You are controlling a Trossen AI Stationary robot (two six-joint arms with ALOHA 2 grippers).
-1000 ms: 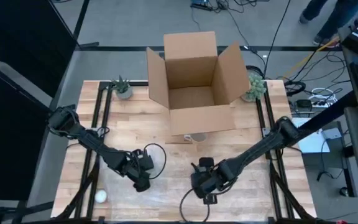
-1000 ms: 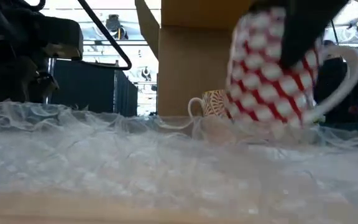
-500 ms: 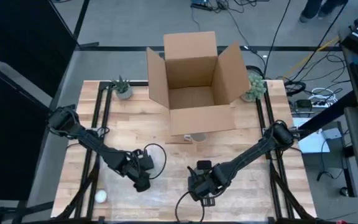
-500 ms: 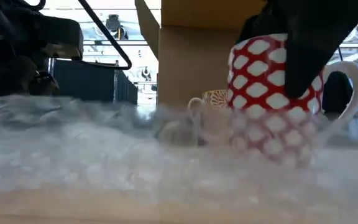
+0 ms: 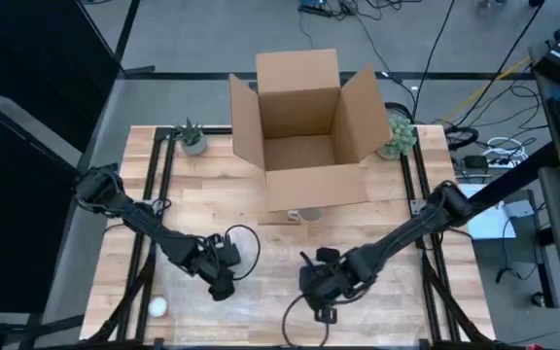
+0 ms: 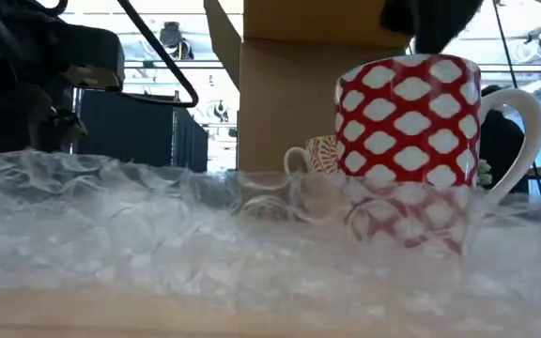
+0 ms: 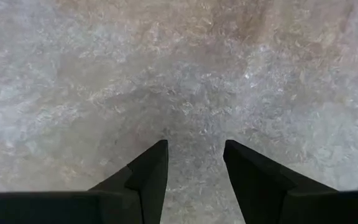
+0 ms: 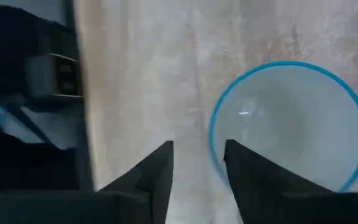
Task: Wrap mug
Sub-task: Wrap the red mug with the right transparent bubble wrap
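Mug [image 6: 407,150] upright on bubble wrap [image 6: 158,235]; right claw [image 8: 196,163] above

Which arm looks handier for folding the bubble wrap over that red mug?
Probably the left. Its pincer hovers open right over the bubble wrap, beside the red mug, while the right pincer is above the mug's rim.

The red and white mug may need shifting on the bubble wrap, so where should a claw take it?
Probably by the rim, from straight above. The red and white mug stands upright on the bubble wrap, mouth open upward, and the right claw, open, hovers just over its rim. One finger inside and one outside the wall would avoid the handle sticking out sideways.
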